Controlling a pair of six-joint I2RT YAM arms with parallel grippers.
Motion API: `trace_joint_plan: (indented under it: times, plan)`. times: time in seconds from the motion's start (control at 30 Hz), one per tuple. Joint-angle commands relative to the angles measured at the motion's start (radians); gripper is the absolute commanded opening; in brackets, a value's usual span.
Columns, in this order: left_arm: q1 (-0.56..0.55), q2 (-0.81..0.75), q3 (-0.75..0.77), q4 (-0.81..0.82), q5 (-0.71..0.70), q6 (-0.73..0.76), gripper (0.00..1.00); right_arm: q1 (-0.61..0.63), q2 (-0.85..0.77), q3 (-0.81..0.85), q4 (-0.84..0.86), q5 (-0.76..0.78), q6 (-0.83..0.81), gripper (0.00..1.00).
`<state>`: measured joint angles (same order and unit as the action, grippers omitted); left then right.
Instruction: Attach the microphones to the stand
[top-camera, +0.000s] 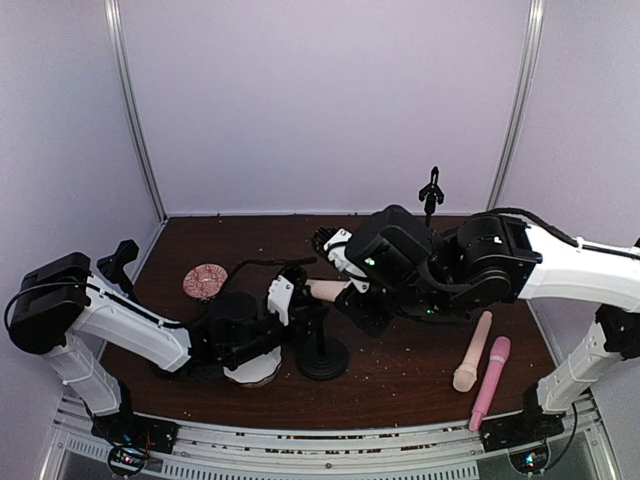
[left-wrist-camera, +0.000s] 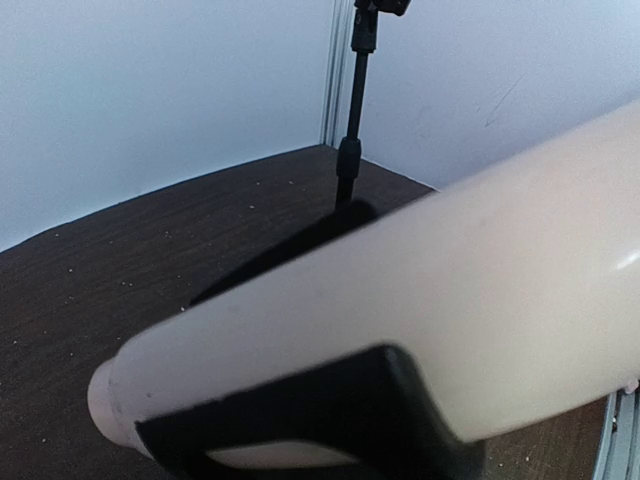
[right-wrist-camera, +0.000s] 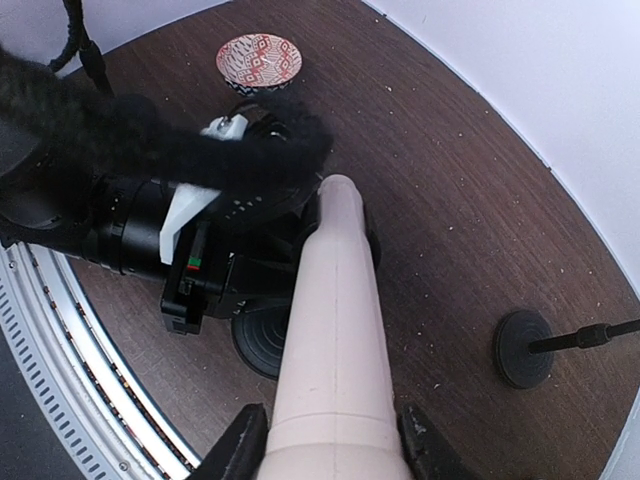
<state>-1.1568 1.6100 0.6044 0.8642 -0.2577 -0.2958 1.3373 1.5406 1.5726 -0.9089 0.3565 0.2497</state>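
Pale lilac walls stand on three sides of a dark brown table with small light crumbs over it. Toward the left far corner lies a small round dish with a red and white pattern.

The left gripper is low over the middle of the table, just beside the post of a black stand whose round base sits near the middle of the near edge. Its jaws are closed on a microphone. Its own camera shows black fingers on both sides of a cream body.

The held microphone hangs above the table over this stand. Its long axis runs about left to right, along the near edge. The narrow end points left, in the left gripper, and the wide end is in the right gripper. The two fingers pinch this wide end from both sides.

A second thin stand is upright at the far edge, right of the middle.

Near the right near corner, two more lie flat on the table, side by side. Both run from near edge to far edge, a little tilted to the right. The cream microphone has its head toward the near edge. The pink microphone, to its right, has its head toward the far edge.
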Motion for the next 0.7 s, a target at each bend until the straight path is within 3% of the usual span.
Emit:
trace_joint_plan:
  times: [0.0,0.67]
  plan:
    - [-0.046,-0.015,0.037,0.195,0.149,0.085,0.00,-0.034,0.142,-0.051,0.044,-0.111,-0.024,0.00]
    - [-0.047,-0.011,0.041,0.195,0.156,0.082,0.00,-0.080,0.181,-0.087,0.091,-0.146,-0.046,0.00]
